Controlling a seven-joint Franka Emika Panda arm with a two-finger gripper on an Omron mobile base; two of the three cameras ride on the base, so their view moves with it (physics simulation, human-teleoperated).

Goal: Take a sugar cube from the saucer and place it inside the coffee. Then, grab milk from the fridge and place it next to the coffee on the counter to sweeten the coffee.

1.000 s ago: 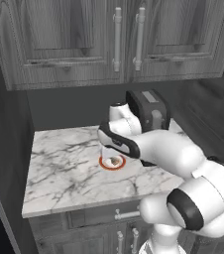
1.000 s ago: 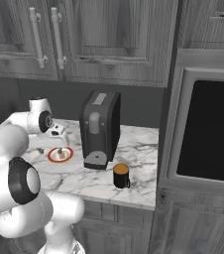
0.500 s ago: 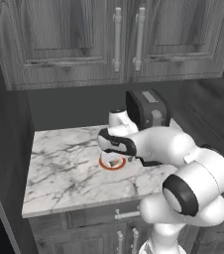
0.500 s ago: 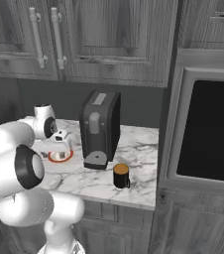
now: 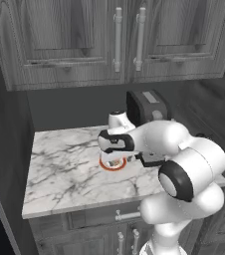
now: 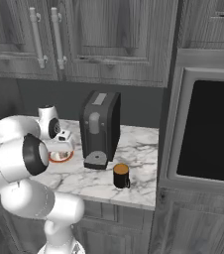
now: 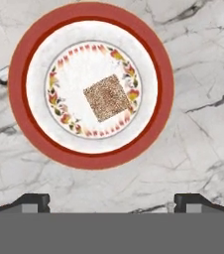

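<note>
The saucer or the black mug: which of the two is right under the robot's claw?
The saucer, the white plate with the orange-red rim holding the sugar cube. The gripper hangs above it; the coffee stands beyond the coffee machine.

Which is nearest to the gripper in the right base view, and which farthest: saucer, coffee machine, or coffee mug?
Measured from the gripper:
1. Saucer, directly beneath the gripper at the left of the counter.
2. Coffee machine, to the saucer's right, toward the back.
3. Coffee mug, farthest, beyond the machine near the counter's front edge.
</note>
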